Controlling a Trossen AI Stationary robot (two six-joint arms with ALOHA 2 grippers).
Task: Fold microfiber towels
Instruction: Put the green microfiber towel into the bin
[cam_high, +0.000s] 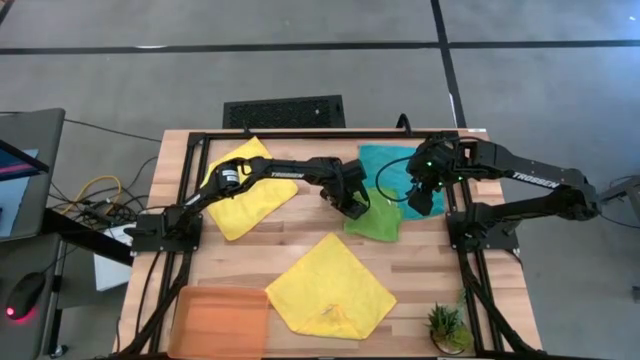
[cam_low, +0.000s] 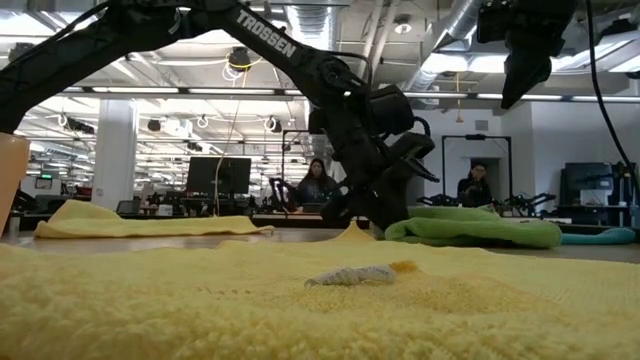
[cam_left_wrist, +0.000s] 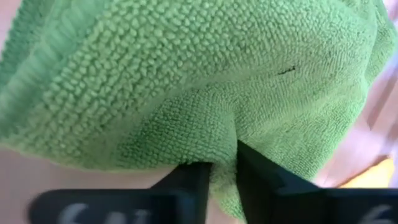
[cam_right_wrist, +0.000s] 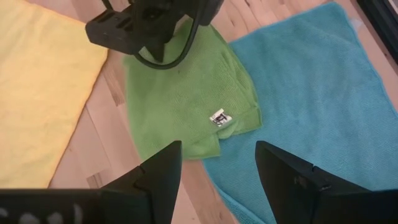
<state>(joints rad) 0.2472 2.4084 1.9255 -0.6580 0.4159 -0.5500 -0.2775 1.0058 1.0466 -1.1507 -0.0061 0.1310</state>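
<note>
I see lime green towel (cam_left_wrist: 186, 81): looped microfiber cloth, nubbly, matt. Teal towel (cam_right_wrist: 323, 93): same pile. Table (cam_high: 420, 265): pale wood planks, smooth. Left gripper (cam_left_wrist: 222, 180) fingers: matt black plastic.

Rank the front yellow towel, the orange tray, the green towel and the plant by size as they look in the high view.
1. Front yellow towel, spread flat, largest.
2. Orange tray.
3. Green towel, folded, pinched by the left gripper, partly hidden by it.
4. Plant, smallest.
</note>
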